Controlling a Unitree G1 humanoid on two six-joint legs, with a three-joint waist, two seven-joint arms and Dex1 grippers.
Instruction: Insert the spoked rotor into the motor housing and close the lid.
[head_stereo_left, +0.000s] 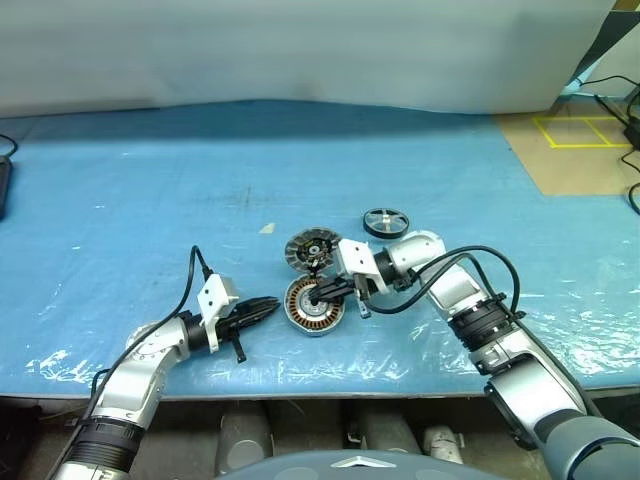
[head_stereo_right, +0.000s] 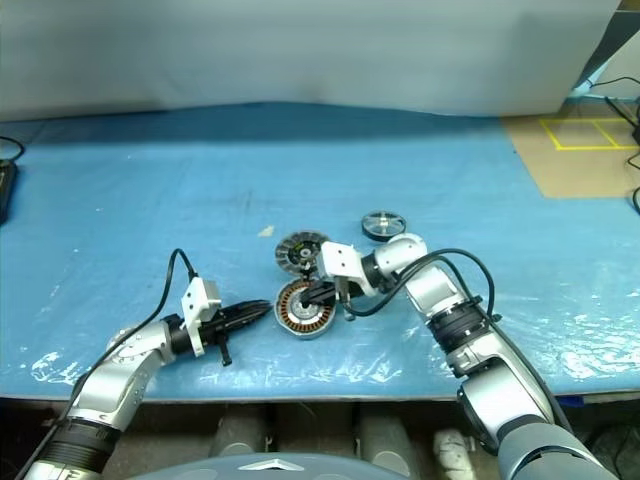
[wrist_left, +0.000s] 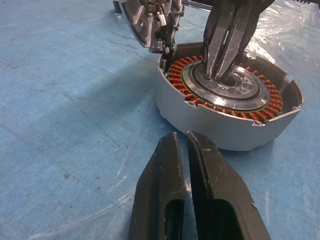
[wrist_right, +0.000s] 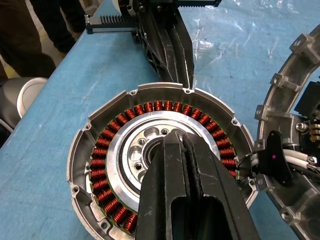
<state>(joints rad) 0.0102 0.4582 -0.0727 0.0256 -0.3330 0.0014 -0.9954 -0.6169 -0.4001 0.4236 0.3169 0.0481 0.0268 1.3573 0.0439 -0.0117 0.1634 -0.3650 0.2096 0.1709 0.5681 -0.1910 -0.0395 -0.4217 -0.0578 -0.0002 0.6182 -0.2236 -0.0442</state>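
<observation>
the motor housing (head_stereo_left: 314, 306) lies flat on the blue table (head_stereo_left: 120, 200), near its front edge, its ring of copper windings facing up around a pale centre. the right gripper (head_stereo_left: 322, 294) reaches in from the right and hangs over that centre, its two black fingers pressed together with nothing between them; from its wrist the tips sit over the hub, though i cannot tell if they touch it. the left gripper (head_stereo_left: 268, 307) lies low just left of the housing, pointing at its wall, fingers nearly together and empty, a little apart from the metal. the lid (head_stereo_left: 310, 248) lies just behind the housing, close against its rim. the spoked rotor (head_stereo_left: 386, 222) rests flat further back and to the right, apart from both claws.
</observation>
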